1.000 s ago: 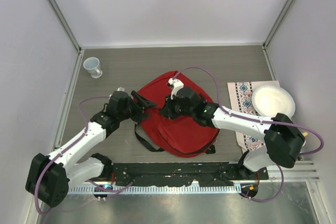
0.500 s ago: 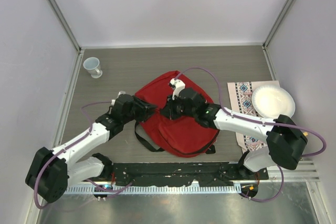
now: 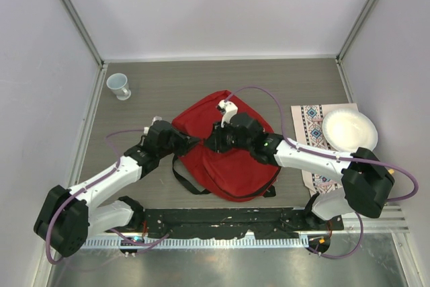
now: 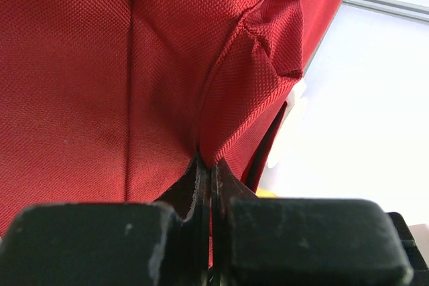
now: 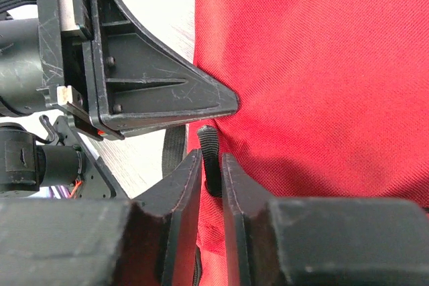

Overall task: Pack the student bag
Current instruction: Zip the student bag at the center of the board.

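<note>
student bag [image 3: 232,159] lay mid-desk [image 3: 175,78]; cup [image 3: 119,86] sat behind-left, well apart; plate [image 3: 349,131] sat on mat [image 3: 310,126] to the right; left claw [image 3: 193,140] was at bag's left edge; right claw [image 3: 210,142] was just beside it, over the bag

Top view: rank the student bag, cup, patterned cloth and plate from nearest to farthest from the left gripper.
From the left gripper:
1. student bag: touching, pinched at its left edge.
2. cup: far-left corner.
3. patterned cloth: right side of the table.
4. plate: on the cloth, towards its right edge.
</note>
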### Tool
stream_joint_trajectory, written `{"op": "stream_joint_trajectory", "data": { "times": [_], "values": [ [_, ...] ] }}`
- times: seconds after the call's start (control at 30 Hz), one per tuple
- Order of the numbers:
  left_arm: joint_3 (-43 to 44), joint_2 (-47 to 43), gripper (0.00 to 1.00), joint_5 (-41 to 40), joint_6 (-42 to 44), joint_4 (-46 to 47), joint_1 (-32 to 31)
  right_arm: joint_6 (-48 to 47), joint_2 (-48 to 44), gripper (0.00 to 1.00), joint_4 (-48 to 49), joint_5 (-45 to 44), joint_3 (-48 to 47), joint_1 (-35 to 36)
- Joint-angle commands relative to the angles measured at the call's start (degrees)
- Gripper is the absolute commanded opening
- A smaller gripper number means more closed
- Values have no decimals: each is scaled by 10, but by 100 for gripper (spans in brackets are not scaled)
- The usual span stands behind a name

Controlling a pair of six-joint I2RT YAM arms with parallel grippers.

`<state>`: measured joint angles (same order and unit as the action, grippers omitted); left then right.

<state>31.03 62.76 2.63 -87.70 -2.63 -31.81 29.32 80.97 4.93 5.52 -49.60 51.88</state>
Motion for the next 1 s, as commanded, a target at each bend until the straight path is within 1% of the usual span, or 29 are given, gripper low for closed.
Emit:
{"op": "stream_joint_trajectory", "data": {
  "times": [0.0, 0.1, 0.2, 0.23, 0.27, 0.3, 0.33, 0.53, 0.57, 0.8, 0.97],
  "values": [
    [1, 0, 0, -3, 18, 38, 0, 7, -6, 25, 39, -1, -11, -2],
    [-1, -2, 0, 2, 18, 46, 0, 6, 1, 25, 35, 2, -18, -1],
    [-4, -1, 0, 5, 18, 52, 0, 5, 7, 21, 34, 2, -22, -2],
    [-4, -1, 0, 6, 18, 54, 0, 5, 9, 12, 34, 2, -22, -2],
    [-4, -1, 0, 8, 18, 55, 0, 4, 9, 9, 31, -2, -23, -2],
    [-4, -2, 0, 8, 20, 57, 0, 4, 9, 2, 31, -4, -23, -2],
    [-4, -3, 0, 10, 21, 57, 0, 2, 8, 1, 29, -6, -23, -2],
    [-4, -6, 0, 11, 38, 50, 0, -1, -14, 1, 23, -50, -13, -1],
    [-4, -9, 0, 9, 43, 41, 0, 0, -18, 1, 23, -73, -11, -2],
    [-25, -52, 0, -8, 85, -8, 2, 2, -45, 1, 14, -125, 4, -2],
    [-47, -85, 0, -5, 102, -24, 7, 6, -51, 1, 14, -135, 13, -2]
  ]
}}
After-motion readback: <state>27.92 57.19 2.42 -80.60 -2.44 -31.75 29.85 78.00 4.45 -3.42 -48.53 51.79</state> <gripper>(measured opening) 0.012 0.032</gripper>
